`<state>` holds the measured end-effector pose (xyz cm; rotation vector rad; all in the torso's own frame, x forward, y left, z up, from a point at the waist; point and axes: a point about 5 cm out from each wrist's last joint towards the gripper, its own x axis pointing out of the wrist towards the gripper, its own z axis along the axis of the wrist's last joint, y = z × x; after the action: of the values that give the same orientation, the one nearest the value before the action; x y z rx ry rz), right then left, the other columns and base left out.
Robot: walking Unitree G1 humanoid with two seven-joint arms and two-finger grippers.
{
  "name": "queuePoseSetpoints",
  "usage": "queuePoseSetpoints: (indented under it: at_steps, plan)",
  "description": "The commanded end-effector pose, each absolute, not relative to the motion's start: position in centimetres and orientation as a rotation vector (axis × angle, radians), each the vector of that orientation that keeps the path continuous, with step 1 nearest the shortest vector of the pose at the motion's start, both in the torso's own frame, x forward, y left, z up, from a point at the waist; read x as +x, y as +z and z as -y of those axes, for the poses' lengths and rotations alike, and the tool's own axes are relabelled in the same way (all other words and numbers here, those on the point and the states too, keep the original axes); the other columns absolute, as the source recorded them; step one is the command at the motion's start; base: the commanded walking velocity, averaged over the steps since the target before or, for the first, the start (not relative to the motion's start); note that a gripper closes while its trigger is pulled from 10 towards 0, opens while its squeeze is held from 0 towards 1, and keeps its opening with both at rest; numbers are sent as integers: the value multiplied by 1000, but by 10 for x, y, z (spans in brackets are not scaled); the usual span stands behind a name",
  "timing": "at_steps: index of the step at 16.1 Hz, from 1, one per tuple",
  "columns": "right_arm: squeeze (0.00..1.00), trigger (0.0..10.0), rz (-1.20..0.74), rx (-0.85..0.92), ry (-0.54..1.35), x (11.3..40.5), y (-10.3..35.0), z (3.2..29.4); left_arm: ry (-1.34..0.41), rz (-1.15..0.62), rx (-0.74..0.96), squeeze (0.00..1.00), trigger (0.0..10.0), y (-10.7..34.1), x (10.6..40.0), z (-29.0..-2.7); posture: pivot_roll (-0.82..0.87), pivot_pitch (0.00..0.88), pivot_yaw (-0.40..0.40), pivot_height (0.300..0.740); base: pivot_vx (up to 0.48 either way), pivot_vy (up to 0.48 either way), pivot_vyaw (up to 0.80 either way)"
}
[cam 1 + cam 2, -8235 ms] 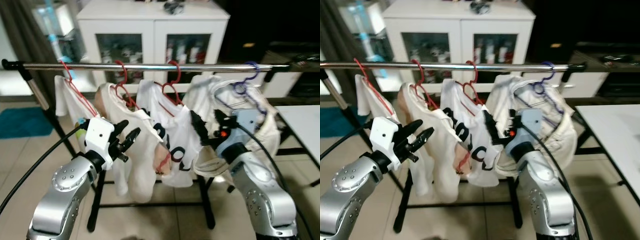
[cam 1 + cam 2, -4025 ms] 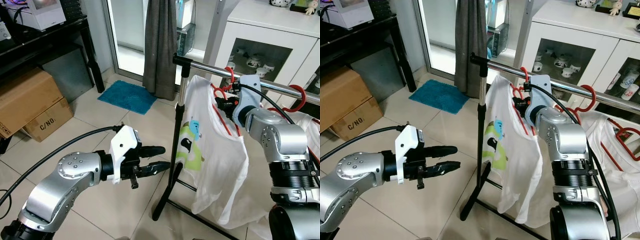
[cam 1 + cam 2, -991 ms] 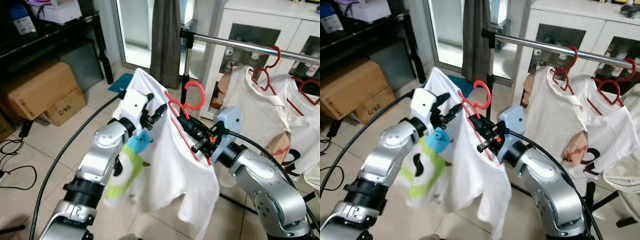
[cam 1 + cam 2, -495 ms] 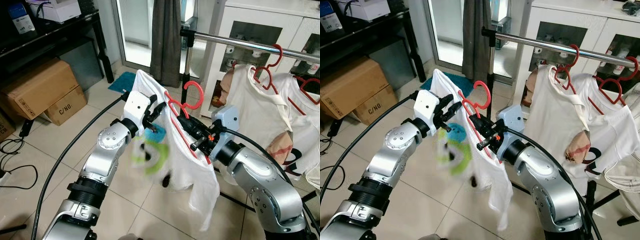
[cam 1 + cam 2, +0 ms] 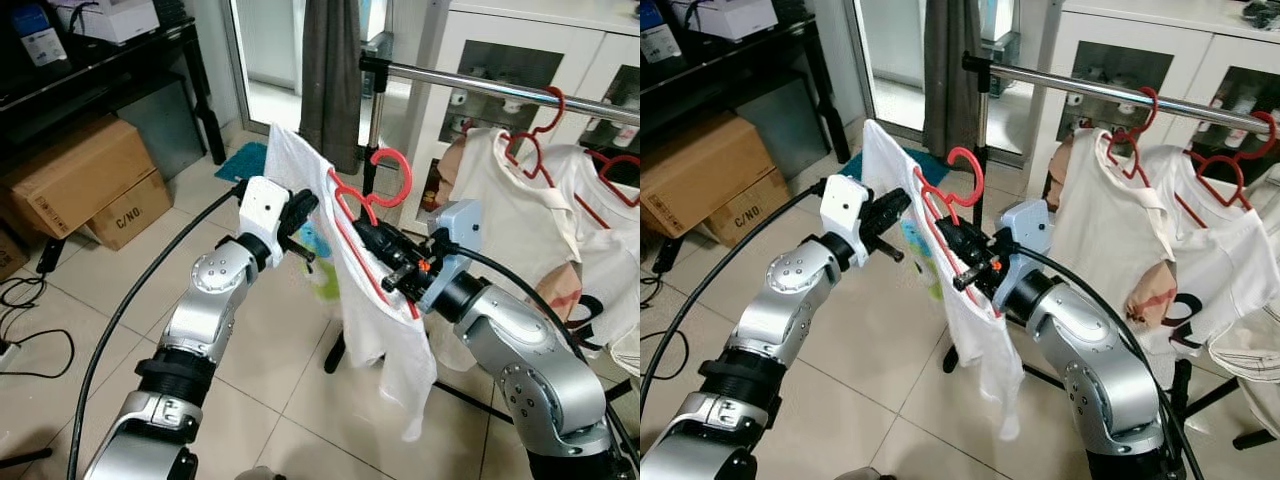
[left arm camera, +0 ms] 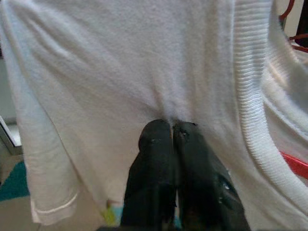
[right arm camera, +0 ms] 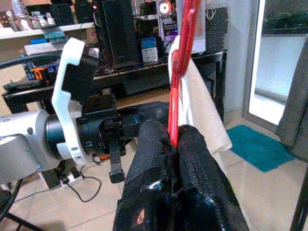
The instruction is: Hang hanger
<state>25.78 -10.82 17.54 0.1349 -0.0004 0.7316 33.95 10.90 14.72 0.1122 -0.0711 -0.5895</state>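
Hanger (image 5: pixel 362 232), red, shirt (image 5: pixel 385 330) draped on it: clenched in my right hand (image 7: pixel 176 139), short of the rail (image 5: pixel 500 88). My left hand (image 6: pixel 171 131): pinching the shirt's shoulder.

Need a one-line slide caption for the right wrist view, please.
Right gripper fingers shut on the red hanger carrying a white shirt, with the left gripper facing it.

Left pincer (image 5: pixel 305 215) tips in front of shirt (image 5: pixel 375 320)
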Motion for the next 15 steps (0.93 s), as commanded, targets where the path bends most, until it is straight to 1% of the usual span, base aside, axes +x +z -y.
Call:
queuePoseSetpoints:
  at_steps: [1, 3, 4, 5, 6, 7, 8, 9, 12, 13, 15]
  plan:
    - [0, 0, 39, 134, 724, 259, 183, 109, -610, 103, 93, 0, 0, 153, 340, -110, -103, 0, 40, 740, 0, 0, 0]
    - [0, 0, 23, 128, 684, 262, 180, 113, -612, 178, 79, 0, 0, 161, 334, -109, -106, 0, 41, 740, 0, 0, 0]
    - [0, 0, 17, 129, 670, 263, 179, 114, -571, 253, 86, 0, 0, 169, 331, -112, -103, 0, 37, 740, 0, 0, 0]
    - [0, 0, 15, 130, 666, 264, 179, 115, -551, 280, 90, 0, 0, 172, 330, -113, -103, 0, 37, 740, 0, 0, 0]
    - [0, 0, 9, 131, 671, 264, 178, 116, -477, 334, 98, 0, 7804, 177, 327, -118, -98, 0, 32, 740, 0, 0, 0]
    - [0, 0, -1, 133, 685, 263, 176, 114, -466, 384, 116, 157, 10000, 179, 321, -118, -96, 0, 29, 740, 0, 0, 0]
    - [0, 0, -5, 134, 691, 263, 175, 113, -471, 402, 129, 1000, 10000, 179, 317, -116, -94, 0, 27, 740, 0, 0, 0]
    - [0, 0, -7, 135, 692, 263, 175, 113, -472, 406, 129, 1000, 10000, 179, 316, -116, -93, 0, 26, 740, 0, 0, 0]
    - [0, 0, -7, 141, 702, 264, 175, 111, -551, 369, 174, 1000, 10000, 169, 318, -95, -91, 0, 18, 740, 0, 0, 0]
    - [0, 0, -5, 138, 709, 264, 176, 111, -552, 355, 167, 1000, 10000, 167, 322, -88, -97, 0, 20, 740, 0, 0, 0]
    - [0, 0, -2, 134, 711, 264, 177, 111, -558, 323, 175, 1000, 10000, 163, 324, -83, -106, 0, 27, 740, 0, 0, 0]
